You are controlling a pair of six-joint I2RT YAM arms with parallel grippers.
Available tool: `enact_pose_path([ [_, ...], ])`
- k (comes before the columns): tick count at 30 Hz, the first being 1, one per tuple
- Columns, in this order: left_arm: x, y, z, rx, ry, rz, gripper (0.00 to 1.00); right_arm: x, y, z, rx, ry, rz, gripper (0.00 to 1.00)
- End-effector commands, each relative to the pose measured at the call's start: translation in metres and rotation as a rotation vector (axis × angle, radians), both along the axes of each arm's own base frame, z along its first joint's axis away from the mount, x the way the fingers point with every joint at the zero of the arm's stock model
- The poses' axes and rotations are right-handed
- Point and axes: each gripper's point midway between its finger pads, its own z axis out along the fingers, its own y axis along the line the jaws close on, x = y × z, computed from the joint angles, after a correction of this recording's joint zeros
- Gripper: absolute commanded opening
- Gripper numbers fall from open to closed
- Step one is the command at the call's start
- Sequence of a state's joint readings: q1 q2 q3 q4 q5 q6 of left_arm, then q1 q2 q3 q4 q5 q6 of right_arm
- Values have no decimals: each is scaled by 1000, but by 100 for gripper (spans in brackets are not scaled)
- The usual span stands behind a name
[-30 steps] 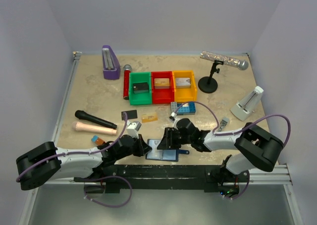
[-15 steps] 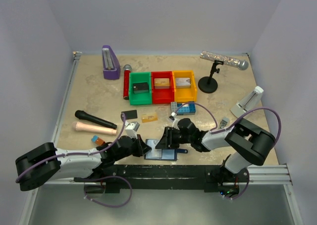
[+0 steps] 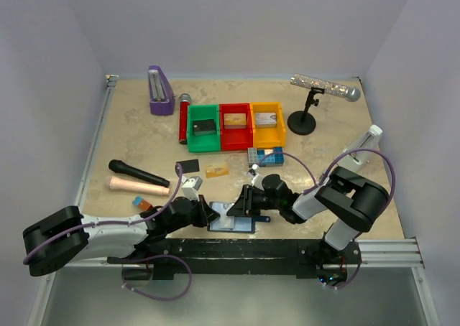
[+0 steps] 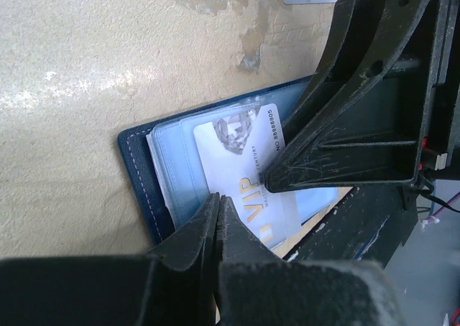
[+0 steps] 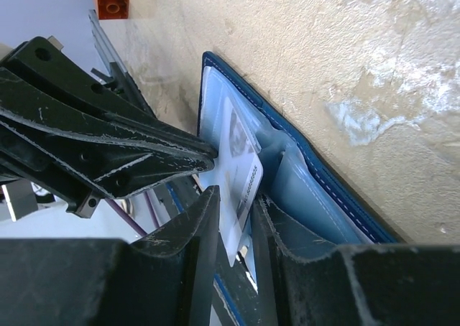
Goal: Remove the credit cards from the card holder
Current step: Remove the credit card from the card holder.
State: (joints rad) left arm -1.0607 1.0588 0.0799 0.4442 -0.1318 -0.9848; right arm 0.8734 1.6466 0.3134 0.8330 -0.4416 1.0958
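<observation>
top external view: the left gripper, fingers clenched shut with nothing between them, rests its tip on the open card holder at the near edge of the table, likely to pin it flat. to its right, the right gripper straddles a silvery credit card poking out of a pocket, placed to draw it out. i cannot tell whether the jaws already pinch it.

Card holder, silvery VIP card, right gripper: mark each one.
card holder (image 4: 144,179), left wrist view, navy edge.
silvery VIP card (image 4: 243,174), left wrist view, printed face.
right gripper (image 5: 235,197), right wrist view, between its fingertips.
</observation>
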Motion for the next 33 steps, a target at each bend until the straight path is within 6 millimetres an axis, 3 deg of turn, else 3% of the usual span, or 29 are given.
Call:
enact_pose_path([
  [1, -12, 29, -35, 138, 54, 11, 0, 2, 6, 20, 82, -39, 19, 28],
  [8, -8, 34, -27, 149, 38, 33, 17, 1, 5, 20, 78, -43, 28, 28],
  [13, -7, 35, -24, 151, 30, 41, 28, 0, 9, 23, 99, -43, 42, 23],
  [18, -5, 34, -18, 143, 23, 41, 37, 0, 12, 24, 108, -34, 54, 25],
  [33, 1, 20, 28, 82, -48, 6, 57, 0, 13, 17, 84, -16, 62, 34],
])
